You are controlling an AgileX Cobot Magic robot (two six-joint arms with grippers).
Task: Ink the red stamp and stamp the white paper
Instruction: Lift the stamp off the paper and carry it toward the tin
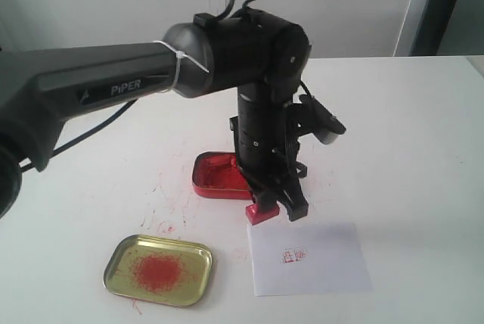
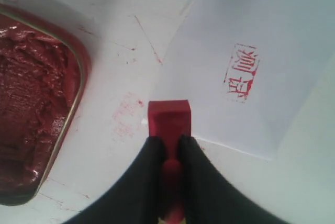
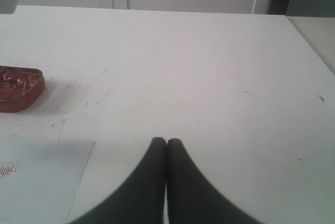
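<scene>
The small red block stamp with a square base and narrower knob [image 2: 168, 119] is clamped by its knob between the black left fingers [image 2: 148, 174]. They pinch the narrow part so that the square face points down and stays free to meet ink or paper. The stamp is held upright just at the edge of the plain white rectangular sheet of paper [image 1: 310, 260], at the corner nearest the red rectangular tin of dark red ink paste [image 1: 215, 176], so it sits between paper and tin. Its base hangs above the white tabletop [image 1: 401, 127]. The paper lies flat and already carries a small square red imprint near its middle, well apart from the stamp. The tin stands open just beyond that same corner of the paper, close enough that inking and pressing probably need only a short carry. A shallow gold metal lid smeared with red [image 1: 159, 269] lies face up beside the paper, on the left in the exterior view, clear of the path between tin and sheet. Red flecks mark the tabletop around the paper's near corner. The black right fingers [image 3: 157, 182] are pressed together with nothing between them, over bare tabletop beside the paper, seemingly kept out of the working arm's way.
</scene>
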